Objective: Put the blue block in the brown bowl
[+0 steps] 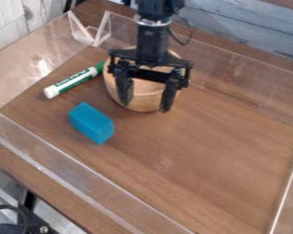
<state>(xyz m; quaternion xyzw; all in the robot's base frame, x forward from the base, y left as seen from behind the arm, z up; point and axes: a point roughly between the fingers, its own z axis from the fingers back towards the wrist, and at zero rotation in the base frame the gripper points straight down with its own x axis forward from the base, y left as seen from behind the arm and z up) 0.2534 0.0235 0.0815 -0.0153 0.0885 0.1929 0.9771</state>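
The blue block [92, 122] lies flat on the wooden table, left of centre and in front of the bowl. Behind it stands the brown bowl [139, 95], partly covered by my arm. My gripper [146, 97] points straight down, open wide, its two black fingers hanging in front of the bowl with nothing between them. It is up and to the right of the block, apart from it.
A white-and-green marker pen [72, 81] lies to the left of the bowl. Clear plastic walls [27, 155] ring the table [211, 164]. A clear stand [91, 30] sits at the back left corner.
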